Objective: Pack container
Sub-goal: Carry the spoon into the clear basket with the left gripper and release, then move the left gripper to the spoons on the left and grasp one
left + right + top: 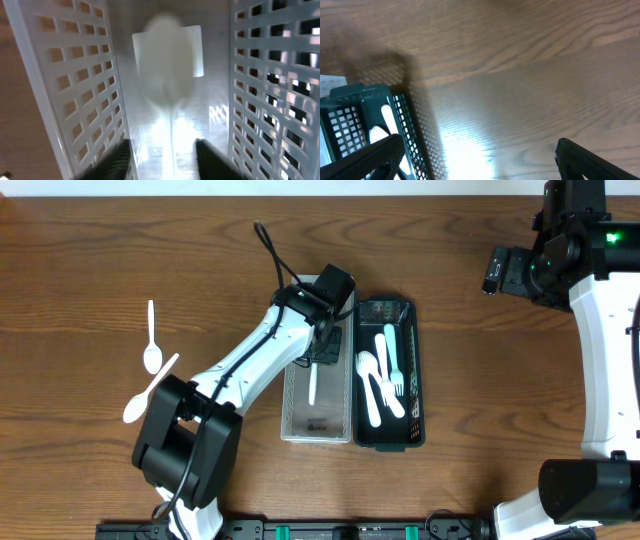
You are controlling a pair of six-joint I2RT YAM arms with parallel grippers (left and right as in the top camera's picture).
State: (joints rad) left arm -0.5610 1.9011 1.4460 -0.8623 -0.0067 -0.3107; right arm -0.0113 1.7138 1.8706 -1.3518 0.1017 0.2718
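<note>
A white mesh basket [291, 405] and a dark green mesh basket [416, 380] stand side by side at mid table. My left gripper [325, 345] reaches down into the white basket. In the left wrist view its jaws [165, 162] are open on either side of the handle of a white plastic spoon [167, 70], which looks blurred; the basket walls [75, 90] rise on both sides. The spoon also shows in the overhead view [312, 385]. The green basket holds white forks and spoons [385, 380]. My right gripper [480, 155] is open and empty over bare table, right of the green basket [365, 95].
Two white spoons lie on the table at the left, one upright [151, 345] and one slanted [145, 395]. The right arm [600, 330] stands along the right edge. The table is brown wood.
</note>
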